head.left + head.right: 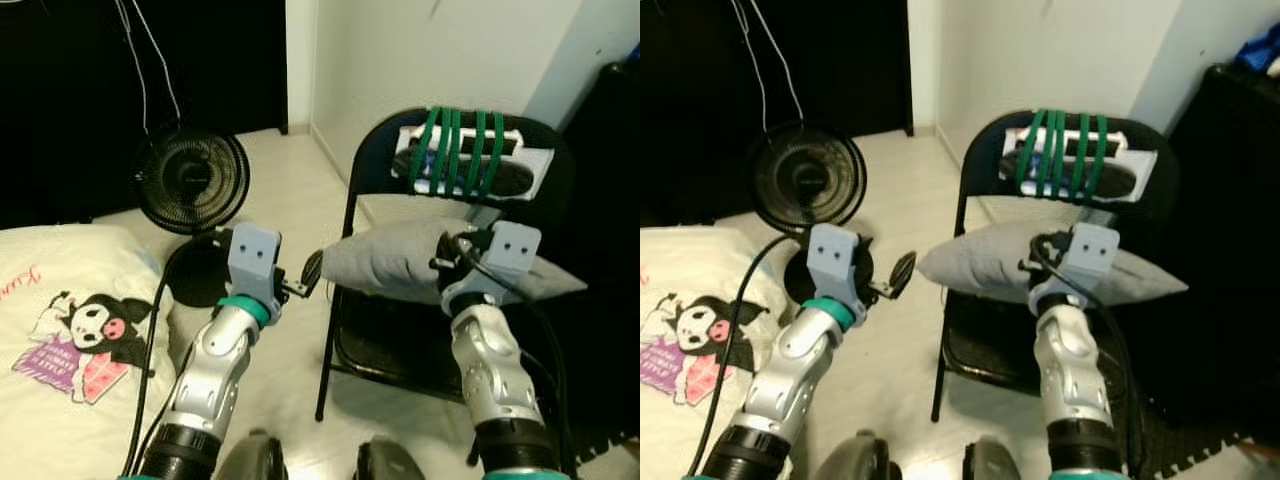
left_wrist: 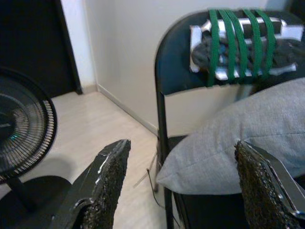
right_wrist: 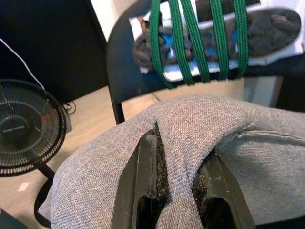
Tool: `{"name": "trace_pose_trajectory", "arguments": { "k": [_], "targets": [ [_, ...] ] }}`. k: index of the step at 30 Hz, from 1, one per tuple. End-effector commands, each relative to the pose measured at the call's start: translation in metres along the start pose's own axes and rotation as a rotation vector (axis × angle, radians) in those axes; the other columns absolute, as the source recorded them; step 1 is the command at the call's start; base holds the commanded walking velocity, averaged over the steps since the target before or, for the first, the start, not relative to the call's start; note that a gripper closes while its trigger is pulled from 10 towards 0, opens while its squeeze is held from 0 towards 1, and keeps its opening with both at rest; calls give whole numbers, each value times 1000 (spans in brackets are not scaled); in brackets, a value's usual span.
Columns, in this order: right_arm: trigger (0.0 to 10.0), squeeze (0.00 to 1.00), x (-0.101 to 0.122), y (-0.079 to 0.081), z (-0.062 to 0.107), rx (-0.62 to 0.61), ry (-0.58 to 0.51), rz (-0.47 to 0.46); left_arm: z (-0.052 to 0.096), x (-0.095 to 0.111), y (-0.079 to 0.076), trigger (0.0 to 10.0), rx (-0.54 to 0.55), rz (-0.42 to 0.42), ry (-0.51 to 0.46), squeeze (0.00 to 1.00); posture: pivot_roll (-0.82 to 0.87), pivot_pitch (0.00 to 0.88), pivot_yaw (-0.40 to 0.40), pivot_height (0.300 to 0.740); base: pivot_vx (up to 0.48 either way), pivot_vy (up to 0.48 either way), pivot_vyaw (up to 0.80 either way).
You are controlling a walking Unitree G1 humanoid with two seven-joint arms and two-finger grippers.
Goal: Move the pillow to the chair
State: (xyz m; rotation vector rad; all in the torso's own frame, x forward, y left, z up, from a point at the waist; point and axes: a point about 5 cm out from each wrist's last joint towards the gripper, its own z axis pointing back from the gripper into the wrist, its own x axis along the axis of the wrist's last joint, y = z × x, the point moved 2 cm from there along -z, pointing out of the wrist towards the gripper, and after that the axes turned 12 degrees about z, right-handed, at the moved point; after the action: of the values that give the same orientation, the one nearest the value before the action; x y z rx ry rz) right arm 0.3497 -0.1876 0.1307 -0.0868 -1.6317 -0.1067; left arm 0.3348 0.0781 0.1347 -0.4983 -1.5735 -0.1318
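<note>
The grey pillow (image 1: 400, 262) is held up above the seat of the black folding chair (image 1: 365, 180), its two ends overhanging the seat edges. The right claw (image 3: 174, 183) is pinching a fold of the pillow's fabric between its two black fingers (image 3: 143, 186) (the cloth bunches up tightly around them in the right wrist view). The left claw (image 2: 183, 183) hovers just beside the pillow's left end, its fingers spread wide with nothing between them. Green straps (image 1: 455, 150) wrap the chair's backrest, binding a flat dark object against it. A black floor fan (image 1: 192, 180) stands on the pale floor to the left of the chair, and a white cushion with a cartoon print (image 1: 70, 330) lies at the robot's left.
</note>
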Motion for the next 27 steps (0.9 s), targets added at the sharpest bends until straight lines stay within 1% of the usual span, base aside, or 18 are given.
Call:
{"name": "trace_pose_trajectory", "arguments": {
  "k": [1,2,4,6,8,14,27],
  "targets": [
    [10000,0,8,-1,-1,-4,-34,23,2,-5,-1,10000,-3,-7,23,0,-29,35,81,634,0,0,0],
    [10000,0,8,-1,-1,-4,-34,23,2,-5,-1,10000,-3,-7,23,0,-29,35,81,634,0,0,0],
    [10000,0,4,-1,0,0,-15,55,2,-5,-2,10000,-7,-7,23,0,-32,35,79,634,0,0,0],
    [10000,0,4,-1,0,0,-15,55,2,-5,-2,10000,-7,-7,23,0,-32,35,79,634,0,0,0],
    [10000,0,0,-3,0,-8,9,71,2,-6,-3,10000,-9,-5,24,0,-32,34,79,634,0,0,0],
    [10000,0,-4,-6,1,-19,34,76,4,-7,-3,10000,-9,-4,27,0,-31,37,76,634,0,0,0],
    [10000,0,-7,-6,1,-17,48,81,5,-7,-2,10000,-6,-7,30,0,-24,51,77,634,0,0,0]
  ]
}}
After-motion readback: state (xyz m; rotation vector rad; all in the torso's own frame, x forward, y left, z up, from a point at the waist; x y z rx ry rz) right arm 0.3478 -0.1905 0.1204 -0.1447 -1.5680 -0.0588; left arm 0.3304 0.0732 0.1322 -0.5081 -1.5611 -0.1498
